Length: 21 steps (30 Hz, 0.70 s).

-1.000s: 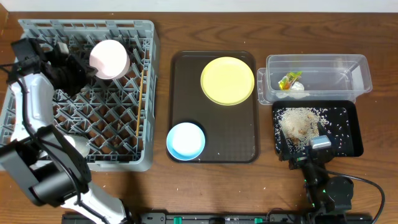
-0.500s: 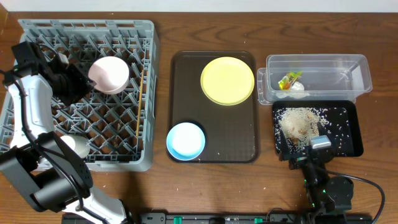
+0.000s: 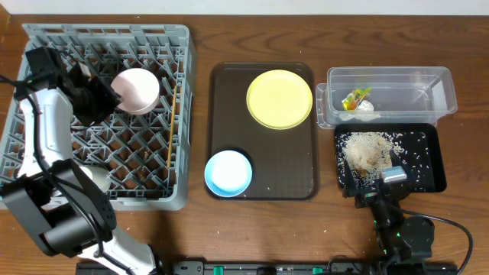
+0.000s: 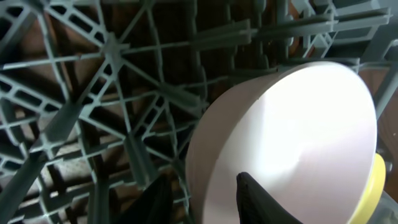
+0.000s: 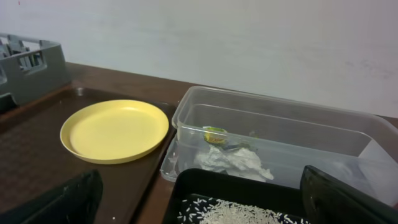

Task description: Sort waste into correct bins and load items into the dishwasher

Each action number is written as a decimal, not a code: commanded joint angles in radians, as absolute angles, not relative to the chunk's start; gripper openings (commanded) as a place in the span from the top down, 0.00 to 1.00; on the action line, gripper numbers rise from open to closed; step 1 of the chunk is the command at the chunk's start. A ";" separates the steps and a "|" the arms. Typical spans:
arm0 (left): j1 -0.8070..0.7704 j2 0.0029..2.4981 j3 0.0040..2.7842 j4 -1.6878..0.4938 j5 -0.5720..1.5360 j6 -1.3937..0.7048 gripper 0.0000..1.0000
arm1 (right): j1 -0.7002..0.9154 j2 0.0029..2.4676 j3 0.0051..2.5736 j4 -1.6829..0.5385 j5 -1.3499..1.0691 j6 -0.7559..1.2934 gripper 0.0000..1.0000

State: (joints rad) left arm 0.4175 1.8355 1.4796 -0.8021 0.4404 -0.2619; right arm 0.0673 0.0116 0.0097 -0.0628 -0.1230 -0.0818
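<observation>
A white bowl [image 3: 136, 90] [image 4: 292, 143] leans on its side among the pegs of the grey dishwasher rack [image 3: 99, 32]. My left gripper [image 3: 107, 98] [image 4: 202, 205] straddles its rim, one finger inside and one outside, parted with gaps on both sides. Thin chopsticks [image 3: 174, 114] lie in the rack. On the brown serving tray sit a yellow plate [image 3: 280, 99] [image 5: 115, 130] and a light blue bowl [image 3: 228, 173]. My right gripper [image 3: 388, 183] [image 5: 199, 205] is wide open over the near end of the black bin [image 3: 428, 134] [image 5: 205, 180], which holds rice [image 3: 367, 149].
The clear bin [image 3: 443, 92] [image 5: 280, 118] holds the green-and-orange wrapper [image 3: 355, 98] [image 5: 214, 134] and a white scrap [image 3: 365, 108] [image 5: 230, 160]. The brown serving tray [image 3: 263, 153] lies between rack and bins. A small white cup [image 3: 90, 177] shows in the rack's near left corner.
The left gripper's fingers have parted from the white bowl's rim. The bowl moved slightly right and down and now rests in the rack. The right arm has not moved.
</observation>
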 commanded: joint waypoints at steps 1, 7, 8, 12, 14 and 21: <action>0.402 1.864 1.469 -0.794 0.424 -0.256 0.66 | 0.059 0.007 0.006 -0.063 -0.121 -0.091 0.01; 0.396 1.877 1.454 -0.791 0.348 -0.256 0.70 | 0.059 0.007 0.006 -0.063 -0.121 -0.091 0.01; 0.396 1.878 1.446 -0.788 0.324 -0.256 0.71 | 0.059 0.007 0.006 -0.063 -0.121 -0.091 0.01; 0.396 1.878 1.437 -0.786 0.324 -0.256 0.87 | 0.059 0.007 0.006 -0.063 -0.121 -0.091 0.01; 0.396 1.878 1.437 -0.780 0.346 -0.256 0.92 | 0.059 0.007 0.006 -0.063 -0.121 -0.091 0.01; 0.395 1.846 1.456 -0.788 0.407 -0.250 0.92 | 0.059 0.007 0.006 -0.063 -0.121 -0.091 0.01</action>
